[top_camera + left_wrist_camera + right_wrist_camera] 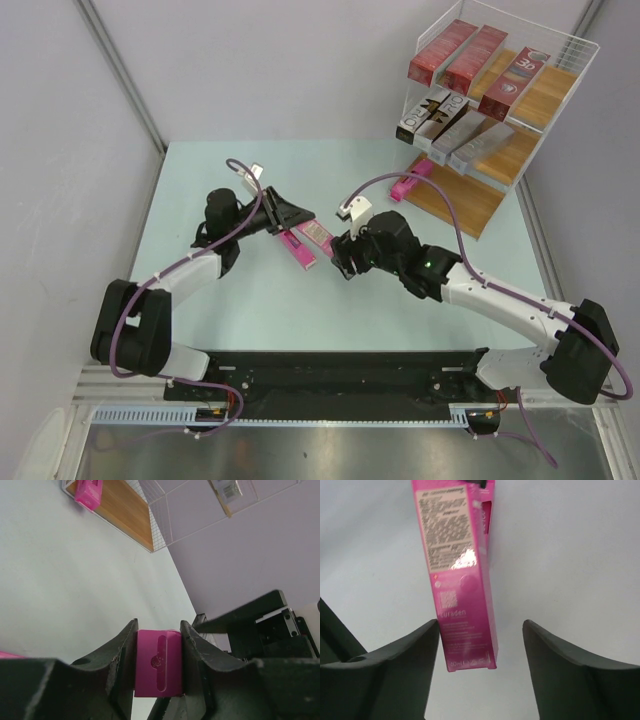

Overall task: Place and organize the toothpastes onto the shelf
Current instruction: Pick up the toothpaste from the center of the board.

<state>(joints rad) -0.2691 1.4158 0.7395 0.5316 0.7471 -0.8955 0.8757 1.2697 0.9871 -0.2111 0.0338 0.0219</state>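
Observation:
My left gripper (296, 221) is shut on one end of a bright pink toothpaste carton (316, 234) and holds it over the table; its end face sits between the fingers in the left wrist view (158, 662). My right gripper (338, 259) is open, and the carton's other end (457, 570) lies between its jaws without touching them. A second pink carton (300, 251) lies on the table beside it. A third pink carton (412, 181) lies on the bottom board of the shelf (455, 205). Three dark red cartons (470, 58) fill the top board and two black-and-white and two silver-grey cartons (455, 130) the middle board.
The shelf stands at the far right corner of the pale green table (220, 300). Grey walls close in on the left and back. The right arm's purple cable (455, 215) loops above the table near the shelf's bottom board.

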